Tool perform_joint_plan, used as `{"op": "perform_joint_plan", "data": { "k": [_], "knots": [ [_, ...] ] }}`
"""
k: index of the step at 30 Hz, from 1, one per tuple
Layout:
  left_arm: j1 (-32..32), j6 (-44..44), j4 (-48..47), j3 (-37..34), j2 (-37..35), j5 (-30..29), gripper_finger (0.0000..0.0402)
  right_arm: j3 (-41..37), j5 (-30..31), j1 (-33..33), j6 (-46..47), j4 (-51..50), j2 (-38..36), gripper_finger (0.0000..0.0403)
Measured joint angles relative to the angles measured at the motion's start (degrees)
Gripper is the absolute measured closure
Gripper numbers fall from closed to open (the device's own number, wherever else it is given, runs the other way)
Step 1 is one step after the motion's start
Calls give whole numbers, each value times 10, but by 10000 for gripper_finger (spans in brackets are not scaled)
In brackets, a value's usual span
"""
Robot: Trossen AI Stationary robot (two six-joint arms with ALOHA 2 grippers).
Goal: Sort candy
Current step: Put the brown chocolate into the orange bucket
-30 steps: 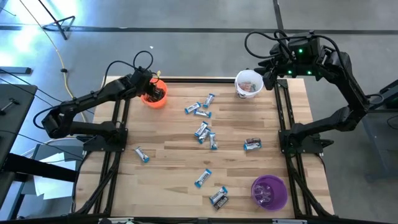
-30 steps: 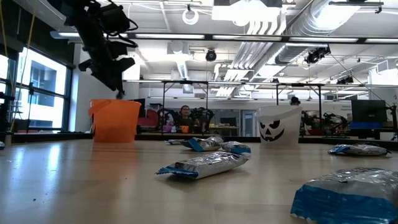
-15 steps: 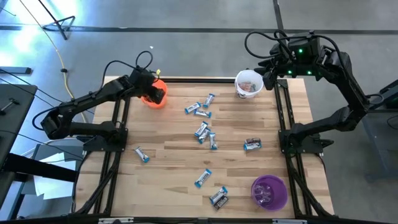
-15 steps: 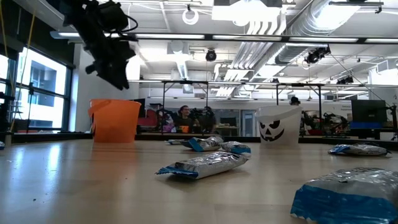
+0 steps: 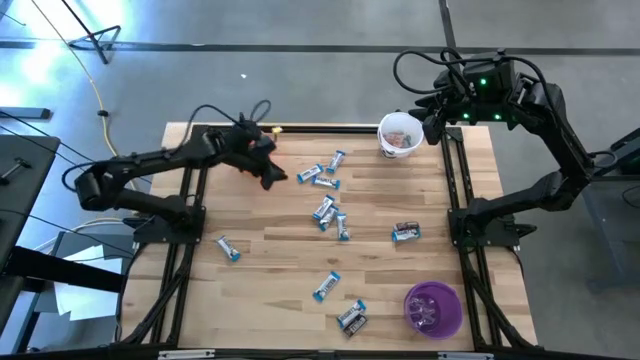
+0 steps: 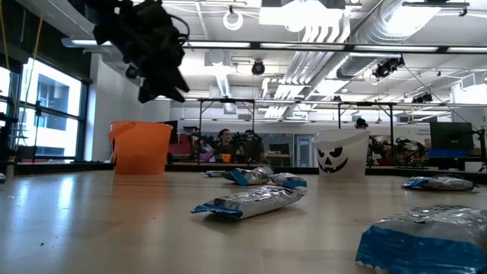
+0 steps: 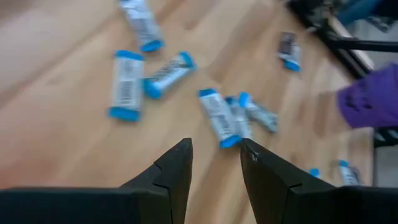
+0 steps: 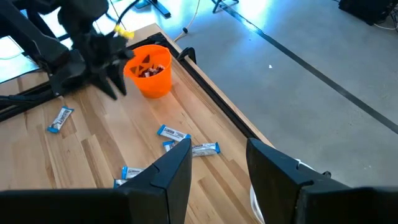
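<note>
Since the earlier frame your left gripper point(image 5: 275, 177) has swung off the orange cup point(image 8: 150, 70) and out over the table point(image 5: 270, 290), toward the spread of candy point(image 5: 325, 212); the right arm has not moved. You can see the left fingers point(image 7: 174, 169) parted with nothing between them, hanging above the wood and not touching any piece. In the low view that gripper point(image 6: 161, 85) sits up high, above and just right of the orange cup point(image 6: 141, 148).

Your right gripper point(image 5: 432, 128) waits at the far right edge, just beside the white cup point(image 5: 400, 134); its fingers point(image 8: 174, 168) are apart and empty.

Candy is scattered on the table: three blue-and-white pieces point(image 5: 318, 179) near the left gripper, a tight cluster mid-table, one dark piece point(image 5: 405, 232) to the right, one lone piece point(image 5: 229, 248) at the left side, and a pair, one blue-and-white and one dark, near the purple cup point(image 5: 432, 308). Some pieces already lie in the orange cup. A person shows far back in the room point(image 6: 223, 138).
</note>
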Motion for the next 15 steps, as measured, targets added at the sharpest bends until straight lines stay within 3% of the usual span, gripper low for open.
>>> {"op": "perform_joint_plan", "data": {
  "k": [8,15],
  "knots": [
    [-123,-54,87,0,48,-55,279,0,0,0,0,0,0,253],
    [-202,-81,99,0,78,-58,279,0,0,0,0,0,0,253]
  ]
}}
